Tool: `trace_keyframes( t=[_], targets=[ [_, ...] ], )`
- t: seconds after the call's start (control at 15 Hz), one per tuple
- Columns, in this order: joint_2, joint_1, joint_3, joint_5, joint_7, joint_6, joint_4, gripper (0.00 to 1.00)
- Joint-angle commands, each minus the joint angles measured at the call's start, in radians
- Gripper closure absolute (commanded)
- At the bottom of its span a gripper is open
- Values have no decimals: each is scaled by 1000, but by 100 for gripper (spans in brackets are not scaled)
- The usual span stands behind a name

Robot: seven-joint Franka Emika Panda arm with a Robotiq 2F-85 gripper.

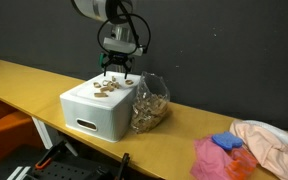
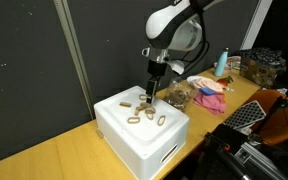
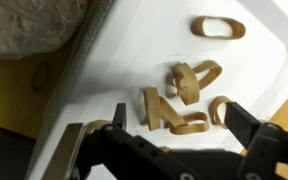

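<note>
Nearest the lens in the wrist view, the gripper [image 3: 174, 116] fills the bottom of the frame. Its fingers [image 3: 119, 114] are spread wide and hold nothing, and a cluster of tan bands [image 3: 184, 85] lies between and just beyond the tips on the white box [image 3: 124, 55]. Farther off, this view shows a lone band [image 3: 218, 27] at the upper right, with the clear bag [image 3: 29, 25] at the upper left. Only the exterior views show the gripper [image 1: 115, 66] pointing straight down at centre frame over the box top, the bag [image 1: 150, 103] leaning against the box [image 1: 94, 115] on the yellow table [image 1: 24, 78], and pink cloths [image 1: 269, 140] at the lower right.
</note>
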Motion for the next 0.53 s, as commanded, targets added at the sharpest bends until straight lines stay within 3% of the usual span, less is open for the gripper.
trace_keyframes(
  t=[0.0,0.47],
  targets=[
    [59,-43,39,46,-46,-4,54,0],
    [143,-73,80,54,-62,-25,119,0]
  ],
)
